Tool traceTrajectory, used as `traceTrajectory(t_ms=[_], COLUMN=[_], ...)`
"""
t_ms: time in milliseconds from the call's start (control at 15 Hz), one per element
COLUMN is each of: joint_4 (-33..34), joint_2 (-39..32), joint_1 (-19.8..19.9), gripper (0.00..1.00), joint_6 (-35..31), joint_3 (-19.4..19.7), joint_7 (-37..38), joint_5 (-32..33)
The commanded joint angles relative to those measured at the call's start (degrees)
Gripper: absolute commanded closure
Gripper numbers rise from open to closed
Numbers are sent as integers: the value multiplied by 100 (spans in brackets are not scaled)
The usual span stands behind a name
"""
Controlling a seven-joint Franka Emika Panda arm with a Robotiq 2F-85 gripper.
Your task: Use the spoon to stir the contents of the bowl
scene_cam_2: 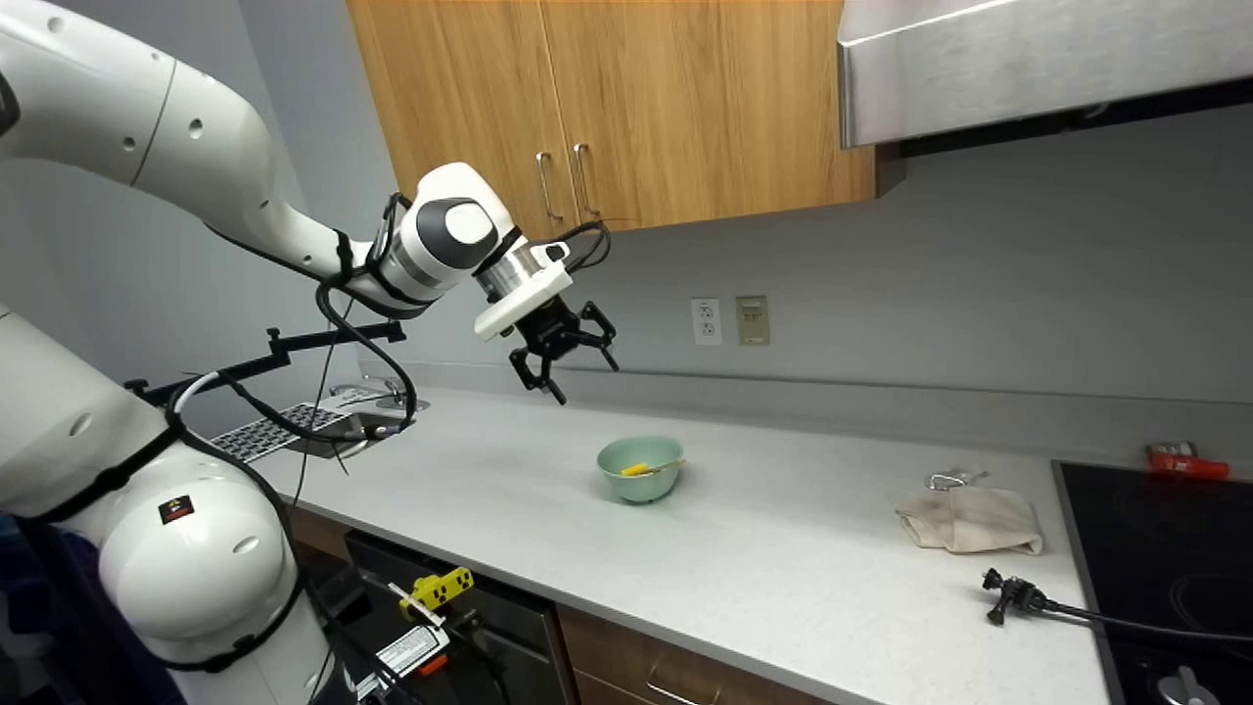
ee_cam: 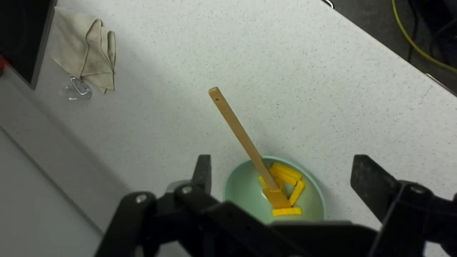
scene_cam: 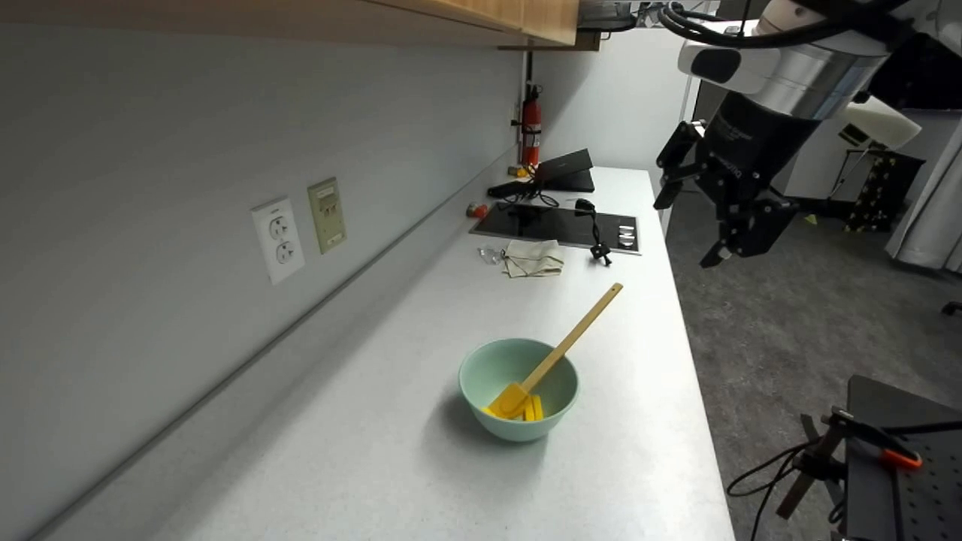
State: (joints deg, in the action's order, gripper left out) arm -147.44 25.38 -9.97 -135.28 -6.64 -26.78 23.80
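Note:
The pale mint-green bowl sits upright on the white counter, seen in all views. Inside it lie the contents, several yellow strips. The spoon leans on the bowl's rim, its flat orange head down among the strips and its tan wooden handle sticking out well past the rim. In an exterior view the spoon's handle points toward the cooktop. My gripper hangs in the air above the counter, apart from bowl and spoon. Its fingers stand wide apart with nothing held. The bowl's near edge is hidden behind the gripper in the wrist view.
A folded beige cloth lies near the black cooktop, with a small clear item beside it. A black cable with a clamp reaches onto the cooktop. Wooden cupboards overhang the counter, and a grey wall runs behind it.

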Motion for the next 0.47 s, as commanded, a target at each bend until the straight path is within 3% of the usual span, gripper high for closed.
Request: traceTrajectory(t_ms=[0, 400], joint_4=[-27, -78], joint_2=[57, 100], joint_1=[-39, -43], gripper=[0, 0], joint_6=[21, 21], joint_3=[32, 37], joint_7=[6, 7], joint_5=[10, 10])
